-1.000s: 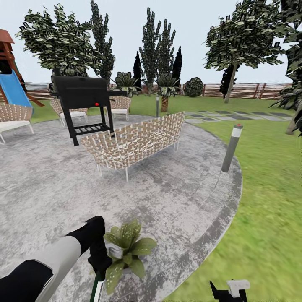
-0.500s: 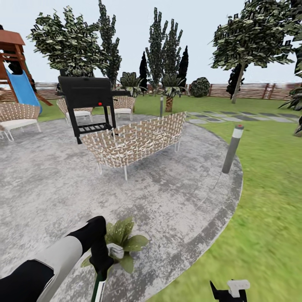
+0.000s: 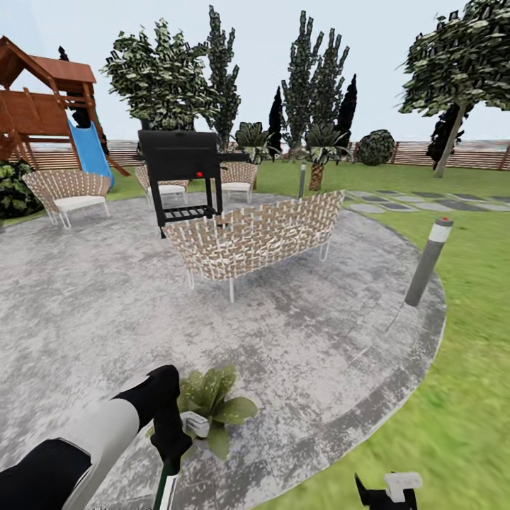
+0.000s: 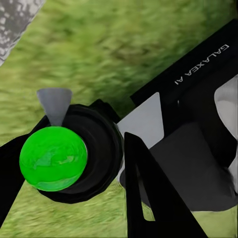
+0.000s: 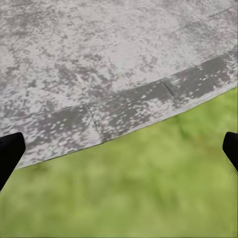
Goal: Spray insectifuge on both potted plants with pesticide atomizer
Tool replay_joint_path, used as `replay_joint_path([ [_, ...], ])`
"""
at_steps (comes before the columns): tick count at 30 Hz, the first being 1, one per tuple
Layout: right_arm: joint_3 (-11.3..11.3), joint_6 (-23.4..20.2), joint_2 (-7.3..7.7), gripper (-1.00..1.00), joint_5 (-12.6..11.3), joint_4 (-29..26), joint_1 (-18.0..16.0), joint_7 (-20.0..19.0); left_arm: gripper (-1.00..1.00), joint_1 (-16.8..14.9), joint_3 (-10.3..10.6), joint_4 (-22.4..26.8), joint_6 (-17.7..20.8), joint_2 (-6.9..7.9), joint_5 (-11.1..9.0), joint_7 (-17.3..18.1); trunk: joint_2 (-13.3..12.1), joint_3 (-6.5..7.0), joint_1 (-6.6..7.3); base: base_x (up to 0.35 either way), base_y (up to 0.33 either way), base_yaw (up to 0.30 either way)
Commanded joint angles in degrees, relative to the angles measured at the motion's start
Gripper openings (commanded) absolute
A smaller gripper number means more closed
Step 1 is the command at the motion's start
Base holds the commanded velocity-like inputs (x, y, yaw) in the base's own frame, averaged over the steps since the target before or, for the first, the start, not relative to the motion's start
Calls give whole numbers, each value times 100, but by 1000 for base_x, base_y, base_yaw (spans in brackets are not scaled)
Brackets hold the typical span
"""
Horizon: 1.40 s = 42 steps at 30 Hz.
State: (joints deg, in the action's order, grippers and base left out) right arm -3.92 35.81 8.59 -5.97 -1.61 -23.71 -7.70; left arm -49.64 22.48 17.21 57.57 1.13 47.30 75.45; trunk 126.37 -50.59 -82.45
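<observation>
Atomizer (image 3: 164,489) is held clamped in the left gripper (image 3: 170,443), low at 7 o'clock; the plant (image 3: 211,407) sits just beside it on the patio (image 3: 297,340). Spraying step is judged in hand: nozzle to be aimed at the leaves next. Right gripper (image 5: 119,148) is spread wide, holding nothing.

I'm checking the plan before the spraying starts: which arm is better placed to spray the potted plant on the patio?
Left. Its gripper jaws are shut on the pesticide atomizer, right beside the potted plant. The right gripper is open, holds nothing, and sits off over the patio edge and grass.
</observation>
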Motion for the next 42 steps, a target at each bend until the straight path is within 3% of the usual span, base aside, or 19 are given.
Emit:
replay_joint_path([
  [1,-39,14,2,100,-62,3,-2,-30,-100,-2,-14,10,53,-4,60,58,2,-6,0,106,-261,277],
  [7,-39,14,2,100,-62,3,-1,-30,-100,11,-24,10,58,-8,60,58,2,-6,0,87,-228,108],
  [23,-39,14,-1,100,-62,3,-2,-30,-100,218,-23,19,53,-8,73,-106,2,-6,0,1,-7,11],
  [34,-39,14,-6,100,-57,3,-2,-34,-100,218,-26,43,45,-8,94,-146,2,-6,0,2,0,259],
  [42,-39,14,-6,100,-61,3,-2,-36,-100,218,-60,30,44,-73,78,-505,2,-6,0,156,-170,178],
])
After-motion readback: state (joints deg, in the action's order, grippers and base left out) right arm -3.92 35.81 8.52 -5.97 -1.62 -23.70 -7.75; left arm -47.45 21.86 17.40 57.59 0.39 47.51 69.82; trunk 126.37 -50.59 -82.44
